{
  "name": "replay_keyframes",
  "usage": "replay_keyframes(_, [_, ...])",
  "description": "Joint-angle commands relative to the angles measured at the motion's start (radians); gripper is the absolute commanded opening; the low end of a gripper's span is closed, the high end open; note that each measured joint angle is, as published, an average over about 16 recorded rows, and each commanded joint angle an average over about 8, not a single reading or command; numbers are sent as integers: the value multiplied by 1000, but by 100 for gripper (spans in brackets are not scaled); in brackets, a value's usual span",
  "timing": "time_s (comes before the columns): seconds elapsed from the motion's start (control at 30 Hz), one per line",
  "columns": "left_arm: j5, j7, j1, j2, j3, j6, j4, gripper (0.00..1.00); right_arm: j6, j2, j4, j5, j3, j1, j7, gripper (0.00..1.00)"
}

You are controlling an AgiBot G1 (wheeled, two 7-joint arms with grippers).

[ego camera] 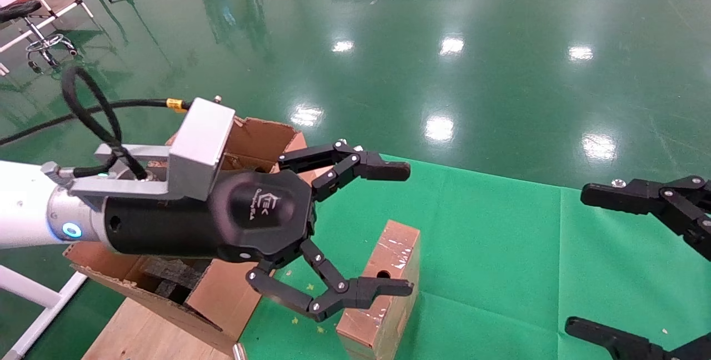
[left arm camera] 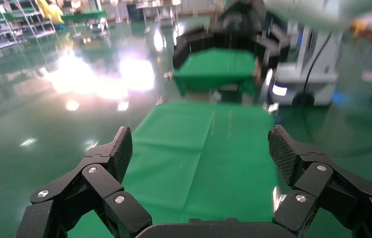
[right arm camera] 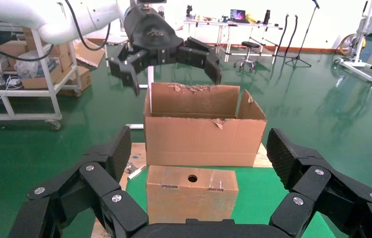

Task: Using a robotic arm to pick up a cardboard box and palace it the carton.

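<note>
The small brown cardboard box [ego camera: 389,288] with shiny tape and a round hole stands on the green cloth; it also shows in the right wrist view [right arm camera: 191,193]. The large flapped carton [ego camera: 253,138] with black foam inside stands just left of it, and shows in the right wrist view [right arm camera: 204,134]. My left gripper [ego camera: 410,229], on the white arm, is open and empty in the air above the carton's near side and the box; it shows above the carton in the right wrist view [right arm camera: 169,49]. My right gripper [ego camera: 577,260] is open and empty at the right, facing the box.
The carton rests on a wooden board [ego camera: 144,332] at the edge of the green cloth table [ego camera: 500,238]. The left wrist view shows only bare green cloth [left arm camera: 204,148] between the fingers. Glossy green floor lies beyond, with a shelf cart [right arm camera: 25,64] and stands far off.
</note>
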State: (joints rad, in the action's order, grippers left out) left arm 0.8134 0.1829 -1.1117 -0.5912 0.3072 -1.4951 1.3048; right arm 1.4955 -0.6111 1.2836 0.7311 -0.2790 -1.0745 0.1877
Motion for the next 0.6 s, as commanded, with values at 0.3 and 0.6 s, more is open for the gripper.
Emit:
replay_keyframes(0.3, [221, 9, -117, 25, 74, -23, 38, 100, 0, 0, -1, 0, 0, 0, 0, 0])
replay_keyframes(0.6, [325, 91, -200, 16, 116, -16, 27, 100, 0, 0, -1, 0, -1, 0, 0, 0])
